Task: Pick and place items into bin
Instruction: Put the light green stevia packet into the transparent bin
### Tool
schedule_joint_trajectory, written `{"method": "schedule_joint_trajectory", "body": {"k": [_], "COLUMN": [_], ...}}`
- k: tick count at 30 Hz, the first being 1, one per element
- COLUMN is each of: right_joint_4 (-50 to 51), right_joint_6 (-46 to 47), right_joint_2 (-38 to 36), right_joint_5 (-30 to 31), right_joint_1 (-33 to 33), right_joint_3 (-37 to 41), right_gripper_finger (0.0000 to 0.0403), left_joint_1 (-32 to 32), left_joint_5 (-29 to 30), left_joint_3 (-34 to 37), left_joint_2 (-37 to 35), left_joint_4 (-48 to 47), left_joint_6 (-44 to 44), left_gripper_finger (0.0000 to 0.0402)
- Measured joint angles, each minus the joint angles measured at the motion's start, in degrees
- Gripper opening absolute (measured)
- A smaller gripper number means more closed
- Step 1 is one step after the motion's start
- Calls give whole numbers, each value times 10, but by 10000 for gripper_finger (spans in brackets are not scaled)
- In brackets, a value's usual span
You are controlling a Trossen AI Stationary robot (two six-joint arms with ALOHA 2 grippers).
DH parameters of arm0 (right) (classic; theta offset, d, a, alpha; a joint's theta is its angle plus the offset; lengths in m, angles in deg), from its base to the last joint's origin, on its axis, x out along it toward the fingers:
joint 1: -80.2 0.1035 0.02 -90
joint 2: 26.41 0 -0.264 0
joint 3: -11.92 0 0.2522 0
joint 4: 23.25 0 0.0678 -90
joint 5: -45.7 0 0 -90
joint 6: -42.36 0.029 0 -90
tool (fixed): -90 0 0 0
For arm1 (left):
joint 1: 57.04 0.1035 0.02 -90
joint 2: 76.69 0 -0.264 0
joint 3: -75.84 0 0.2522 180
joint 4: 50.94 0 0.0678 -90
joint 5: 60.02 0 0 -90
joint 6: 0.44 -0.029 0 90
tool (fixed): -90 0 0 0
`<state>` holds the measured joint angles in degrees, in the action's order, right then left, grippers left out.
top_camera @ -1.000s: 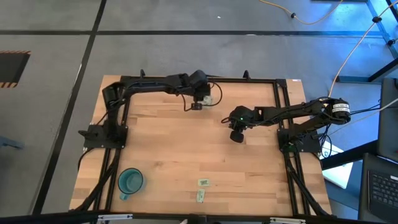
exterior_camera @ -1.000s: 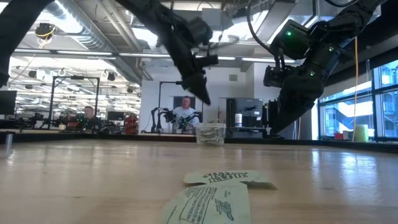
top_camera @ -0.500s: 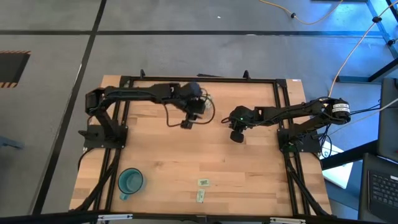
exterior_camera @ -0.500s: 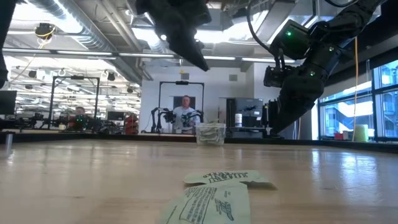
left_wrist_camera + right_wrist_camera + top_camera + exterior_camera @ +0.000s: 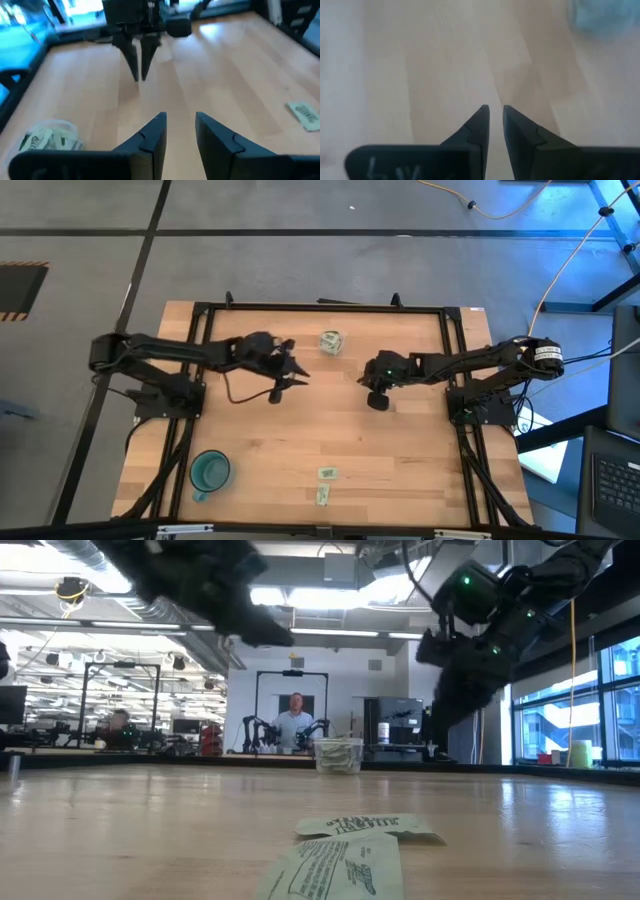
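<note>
Two pale green packets (image 5: 326, 473) lie flat on the table (image 5: 420, 470) near its front edge, one just beside the other (image 5: 322, 495), well apart from both my arms; in the low view the nearer one (image 5: 335, 868) shows printed text and a slightly lifted, crinkled edge, so I judge them light, thin and limp, likely to slide on the smooth wood and to buckle rather than resist; nothing fragile about them, but almost nothing stands up to grip; I would come down with my fingers astride a short edge or a raised corner and pinch the thin film there, since a flat press on the face would only push the packet along. The bin (image 5: 331, 341), a small clear container, sits near the far edge of the table between my two arms and already holds several packets, seen through its wall in the left wrist view (image 5: 47, 138). My left gripper (image 5: 296, 374) hangs over the table to the left of the bin, its fingers (image 5: 152, 135) parted by a clear gap with nothing between them. My right gripper (image 5: 372, 397) waits to the right of the bin, fingers (image 5: 479, 122) set close with only a narrow slit and bare wood showing through, holding nothing. A teal cup (image 5: 209, 472) stands at the front left corner; beyond the table, people sit in the room.
</note>
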<state>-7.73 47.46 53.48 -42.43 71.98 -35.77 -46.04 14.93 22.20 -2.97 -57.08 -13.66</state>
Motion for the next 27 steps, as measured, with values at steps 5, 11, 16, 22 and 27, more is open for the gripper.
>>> {"method": "schedule_joint_trajectory", "body": {"k": [5,11,16,22,27], "right_joint_4": [-106,-194,-204,-157,-75], "right_joint_6": [-32,-51,-72,-82,-54], "right_joint_2": [0,0,1,47,134], "right_joint_5": [-5,-63,-86,-46,-31], "right_joint_1": [12,31,75,148,201], "right_joint_3": [0,0,-17,-103,-192], "right_gripper_finger": [59,59,59,59,59], "left_joint_1": [-5,-4,-3,-3,-3], "left_joint_5": [1,1,10,46,49], "left_joint_3": [121,242,308,334,338], "left_joint_2": [-53,-106,-157,-203,-215], "left_joint_4": [157,300,364,354,355], "left_joint_6": [25,53,59,80,67], "left_gripper_finger": [95,95,94,94,93]}}
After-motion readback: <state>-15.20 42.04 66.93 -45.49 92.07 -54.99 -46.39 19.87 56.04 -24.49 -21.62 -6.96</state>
